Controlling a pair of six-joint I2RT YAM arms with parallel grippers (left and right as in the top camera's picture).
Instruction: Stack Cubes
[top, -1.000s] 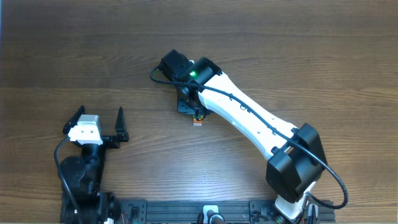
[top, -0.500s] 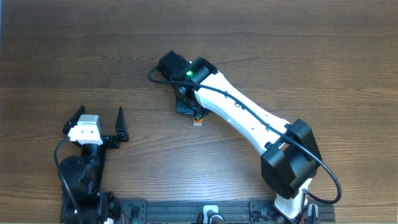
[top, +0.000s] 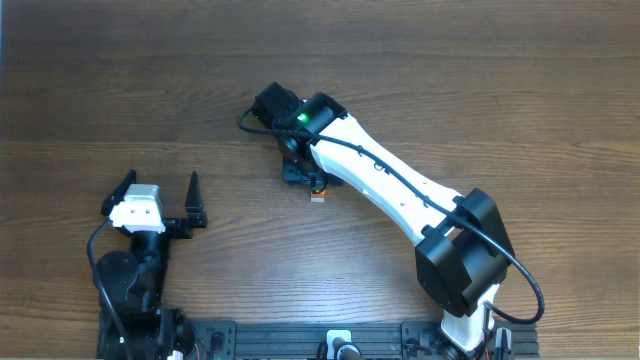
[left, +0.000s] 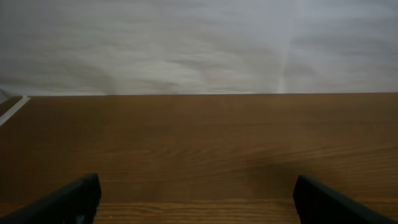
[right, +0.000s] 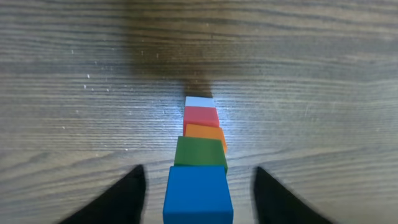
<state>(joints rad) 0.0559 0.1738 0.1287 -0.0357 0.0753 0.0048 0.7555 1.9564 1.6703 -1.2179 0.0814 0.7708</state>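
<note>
A tower of cubes stands on the wooden table, seen from above in the right wrist view: a blue cube (right: 198, 191) on top, then a green cube (right: 199, 152), an orange cube (right: 204, 134), a red cube (right: 201, 116) and a pale cube (right: 198, 102) at the base. My right gripper (right: 202, 199) hangs over the tower, open, its fingers (right: 130, 194) on either side of the blue cube with a gap on both sides. In the top view the right gripper (top: 298, 160) hides most of the tower (top: 317, 196). My left gripper (top: 160, 192) rests open near the left base, holding nothing.
Bare wooden table (top: 480, 90) surrounds the tower on every side. The right arm (top: 390, 195) slants across the middle from its base at the bottom right. A white backdrop (left: 199, 43) stands beyond the table's far edge.
The right arm has shifted slightly left, its gripper staying over the tower. The left arm has not moved.
</note>
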